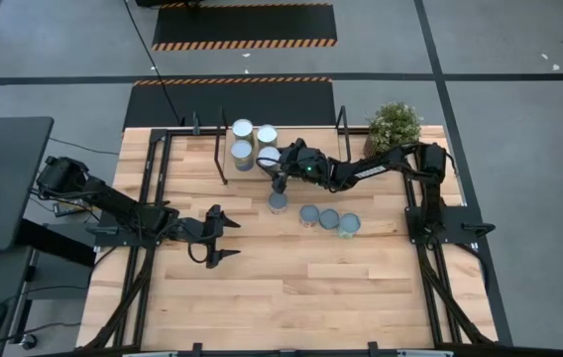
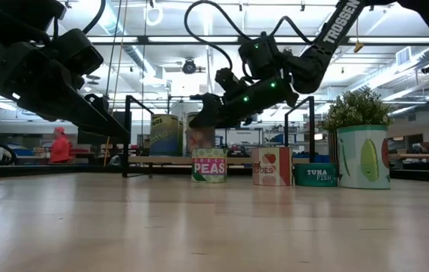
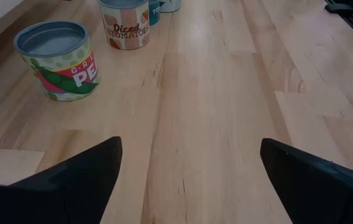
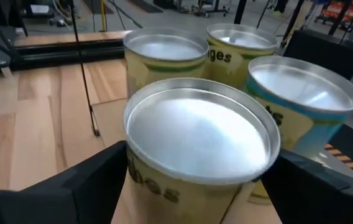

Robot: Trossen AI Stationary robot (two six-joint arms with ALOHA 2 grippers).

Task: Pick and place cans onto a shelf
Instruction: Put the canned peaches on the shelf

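Cans (image 4: 238, 43) crowd the shelf (image 1: 202, 149); we see right pincer (image 4: 195, 186) clasping a can (image 4: 198, 140) among them. Left pincer (image 1: 224, 238) hangs open over worktop (image 1: 291, 297). We judge a careless release could topple neighbours.

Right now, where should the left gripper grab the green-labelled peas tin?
Across the curved side wall of the upright green-labelled peas tin, mid-height, coming level from the side facing the open left gripper, where bare table probably leaves room.
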